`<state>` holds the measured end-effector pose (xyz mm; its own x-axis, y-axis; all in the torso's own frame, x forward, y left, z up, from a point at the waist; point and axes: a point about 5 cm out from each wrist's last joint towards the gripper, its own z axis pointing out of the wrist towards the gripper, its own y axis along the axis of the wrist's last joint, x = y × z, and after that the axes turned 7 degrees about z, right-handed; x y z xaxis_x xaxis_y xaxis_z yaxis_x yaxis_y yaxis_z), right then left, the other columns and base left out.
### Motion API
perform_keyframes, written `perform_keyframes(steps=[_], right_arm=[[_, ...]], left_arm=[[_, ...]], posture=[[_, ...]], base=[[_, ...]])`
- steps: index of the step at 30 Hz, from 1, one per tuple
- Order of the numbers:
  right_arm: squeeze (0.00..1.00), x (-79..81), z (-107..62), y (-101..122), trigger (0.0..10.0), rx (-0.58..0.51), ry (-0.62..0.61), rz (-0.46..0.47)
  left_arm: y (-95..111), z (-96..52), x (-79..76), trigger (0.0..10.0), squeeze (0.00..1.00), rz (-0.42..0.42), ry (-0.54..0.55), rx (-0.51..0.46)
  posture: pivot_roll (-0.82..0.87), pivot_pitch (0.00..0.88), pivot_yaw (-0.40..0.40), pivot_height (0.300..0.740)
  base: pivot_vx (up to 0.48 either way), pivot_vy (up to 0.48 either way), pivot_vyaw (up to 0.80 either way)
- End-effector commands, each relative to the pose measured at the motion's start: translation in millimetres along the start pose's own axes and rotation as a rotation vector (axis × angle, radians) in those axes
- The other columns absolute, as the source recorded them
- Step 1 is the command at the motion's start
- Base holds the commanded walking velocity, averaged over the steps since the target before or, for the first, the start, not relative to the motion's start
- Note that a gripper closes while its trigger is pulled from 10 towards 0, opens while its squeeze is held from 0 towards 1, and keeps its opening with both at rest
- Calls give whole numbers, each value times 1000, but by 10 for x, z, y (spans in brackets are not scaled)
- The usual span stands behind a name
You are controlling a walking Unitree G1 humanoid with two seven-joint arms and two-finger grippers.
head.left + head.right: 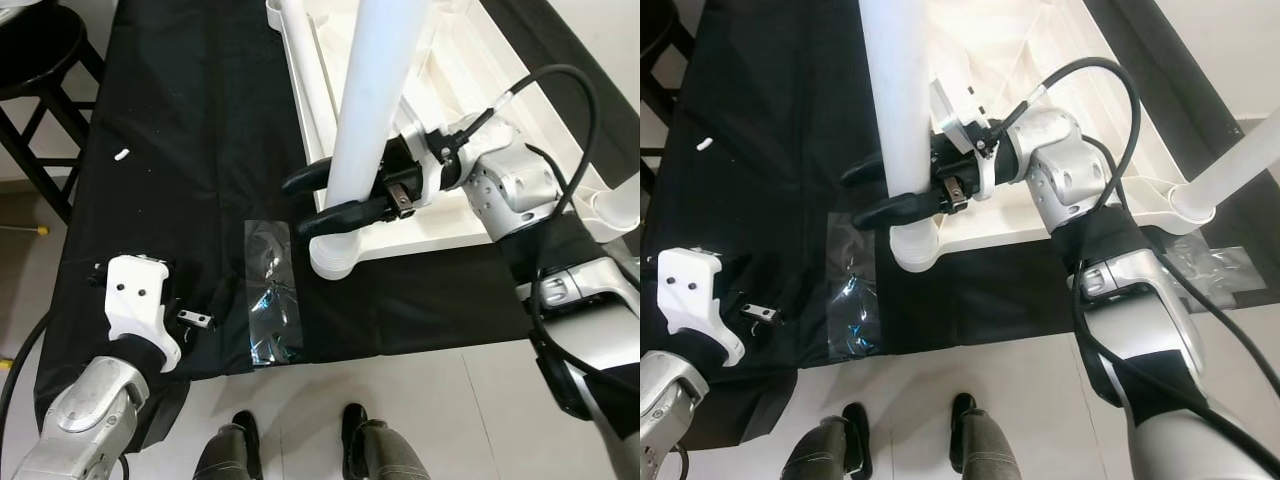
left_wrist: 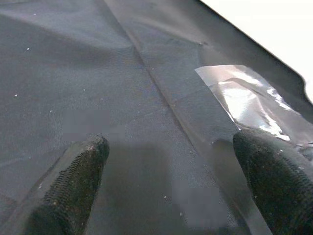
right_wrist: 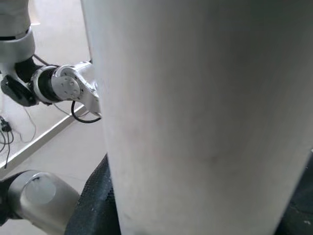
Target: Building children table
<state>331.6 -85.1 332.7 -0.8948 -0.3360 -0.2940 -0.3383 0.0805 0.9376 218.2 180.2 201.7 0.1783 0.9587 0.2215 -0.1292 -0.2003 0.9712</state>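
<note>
A white tabletop point(image 1: 455, 232) lies upside down on a black cloth point(image 1: 190, 120). At its near left corner a thick white table leg point(image 1: 375, 90) stands upright in a round socket point(image 1: 335, 258). My right gripper point(image 1: 300, 203) is shut on this leg, one black finger on each side, a little above the socket. The leg point(image 3: 195, 117) sits very close in the right wrist view. My left gripper point(image 2: 171, 181) is open low over the cloth at the near left, nothing between its fingertips point(image 2: 73, 181). Its white wrist mount point(image 1: 140, 300) is beside a clear plastic bag point(image 1: 270, 290).
A small white piece point(image 1: 121, 155) lies farther back on the cloth. A second leg point(image 1: 1240, 160) stands at the tabletop's right corner. A black stool point(image 1: 35, 60) is at far left. A person's feet point(image 1: 300, 440) are at the cloth's near edge.
</note>
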Motion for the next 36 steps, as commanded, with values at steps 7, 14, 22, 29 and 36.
perform_keyframes(steps=[7, 14, 22, 29, 36], right_arm=[[0, -18, -4, -221, 10000, 54, -6, 88], [0, -23, -32, -213, 10000, 72, 0, 100], [0, -10, 3, -249, 10000, 45, 14, 127], [0, -5, -27, -446, 10000, 87, -114, 162], [0, -11, -23, -660, 10000, 216, -452, 258]], left_arm=[[-36, -67, -24, 10000, 0, 37, 28, 11], [-32, -96, -31, 10000, 0, 48, 45, 2], [-38, -87, -52, 10000, 0, 52, 51, -5], [-47, -80, -55, 10000, 0, 52, 59, -8], [-57, -47, -42, 10000, 0, 45, 63, -10]], posture=[[58, 451, -55, 740], [54, 463, -57, 740], [48, 465, -62, 740], [41, 463, -59, 740], [25, 453, -54, 740]], base=[[0, 0, 0], [0, 0, 0], [0, 0, 0], [0, 0, 0], [0, 0, 0]])
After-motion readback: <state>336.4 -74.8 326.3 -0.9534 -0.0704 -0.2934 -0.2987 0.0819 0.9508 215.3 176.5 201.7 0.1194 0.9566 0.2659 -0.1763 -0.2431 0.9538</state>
